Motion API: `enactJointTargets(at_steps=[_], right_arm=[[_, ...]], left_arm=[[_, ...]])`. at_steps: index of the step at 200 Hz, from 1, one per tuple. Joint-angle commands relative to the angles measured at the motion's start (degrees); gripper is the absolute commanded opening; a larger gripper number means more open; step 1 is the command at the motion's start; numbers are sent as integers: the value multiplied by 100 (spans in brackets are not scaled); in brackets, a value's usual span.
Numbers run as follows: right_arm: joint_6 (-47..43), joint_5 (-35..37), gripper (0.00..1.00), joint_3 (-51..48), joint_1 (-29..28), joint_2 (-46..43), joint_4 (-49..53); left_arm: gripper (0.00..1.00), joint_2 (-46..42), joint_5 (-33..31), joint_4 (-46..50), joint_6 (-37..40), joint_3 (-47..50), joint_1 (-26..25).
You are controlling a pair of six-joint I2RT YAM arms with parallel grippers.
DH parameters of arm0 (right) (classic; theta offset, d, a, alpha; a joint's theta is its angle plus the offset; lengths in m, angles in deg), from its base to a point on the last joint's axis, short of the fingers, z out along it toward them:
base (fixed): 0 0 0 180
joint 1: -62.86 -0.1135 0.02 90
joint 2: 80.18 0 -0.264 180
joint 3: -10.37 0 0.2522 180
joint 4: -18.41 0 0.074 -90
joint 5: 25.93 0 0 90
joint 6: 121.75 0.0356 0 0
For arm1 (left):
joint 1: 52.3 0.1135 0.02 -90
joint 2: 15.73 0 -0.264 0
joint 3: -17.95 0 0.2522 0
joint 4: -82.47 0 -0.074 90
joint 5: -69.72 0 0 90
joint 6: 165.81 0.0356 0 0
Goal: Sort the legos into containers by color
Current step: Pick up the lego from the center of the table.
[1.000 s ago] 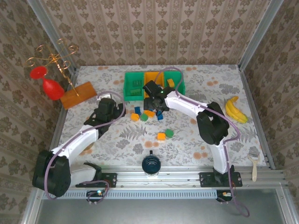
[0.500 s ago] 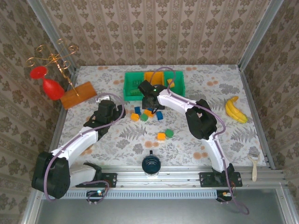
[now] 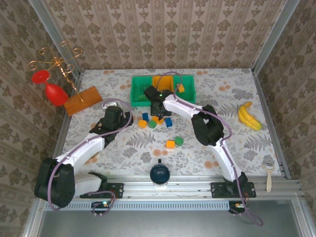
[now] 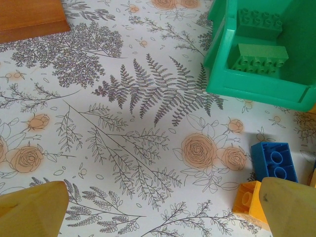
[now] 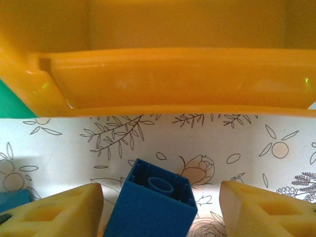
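In the right wrist view my right gripper stands open around a blue lego whose hollow underside faces the camera; a clear gap remains on its right side. Just beyond it is the orange container. From above, this gripper sits just in front of the row of containers. Loose legos lie on the cloth nearby, with two more nearer the front. My left gripper is open over bare cloth. Ahead of it are a blue lego, an orange one and the green container holding two green legos.
A wooden block and a red goblet with a wire stand sit at the back left. A banana lies at the right, a brush at the front right. A black round object stands by the front rail.
My right arm has swung left and back towards the bins, and its jaws have narrowed around the blue lego. The left arm has stayed put.
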Motion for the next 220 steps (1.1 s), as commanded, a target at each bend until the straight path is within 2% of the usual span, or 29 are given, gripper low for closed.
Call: enactJointTargets(at_steps=[1, 90, 167, 220], right_arm=[[37, 111, 61, 102, 54, 109, 260], [81, -174, 39, -492, 195, -155, -106], [-211, -266, 16, -590, 222, -414, -247], [-562, 3, 13, -785, 222, -1089, -434]], left_arm=[[100, 66, 60, -46, -106, -22, -11], [100, 166, 127, -89, -133, -66, -12], [100, 159, 111, -54, -143, -82, -14], [100, 136, 84, -14, -141, -66, -13]])
